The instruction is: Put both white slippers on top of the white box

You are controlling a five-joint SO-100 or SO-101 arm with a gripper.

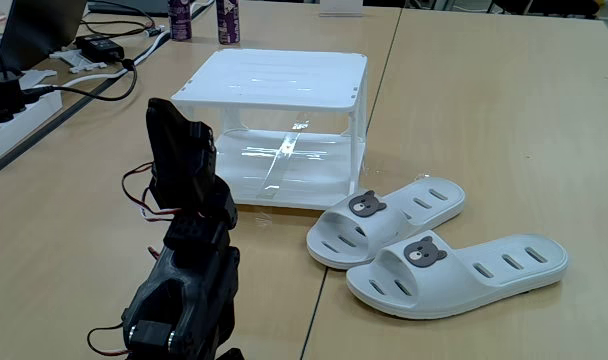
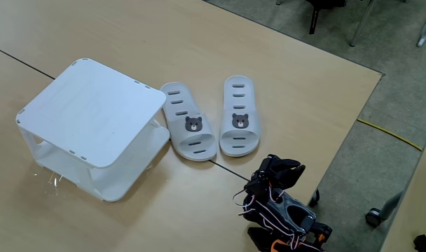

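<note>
Black and folded in on itself, the robot arm [image 1: 184,270] sat nearest the camera at the front edge of the wooden table [image 1: 484,120], with red and black wires looping off its joints. Its gripper [image 2: 282,168] was pointing up at the arm's end, and whether the fingers were apart or together could not be told from either fixed view. It held nothing that could be seen.

Both white slippers lay flat on the table, soles down, side by side and touching or nearly so. One slipper [image 1: 384,222] lay just beside the white box [image 1: 274,80], close to its lower corner. The other slipper [image 1: 459,272] lay on its far side, further from the box. Each showed a grey bear-face badge on its strap and oval slots along its footbed. In a fixed view from above, the pair [image 2: 211,126] rested between the box [image 2: 94,112] and the arm [image 2: 283,210], toes pointing towards the arm.

The box's flat smooth top was bare, and its clear sides showed nothing inside.

By this evidence the task had not yet begun in any visible way: neither slipper was on the box, and both lifts and placements remained to be done. The slipper by the box looked the easier first pick.

Cables and a power strip [image 1: 14,105] sat along the table's left side, with two dark cans at the far left.
</note>
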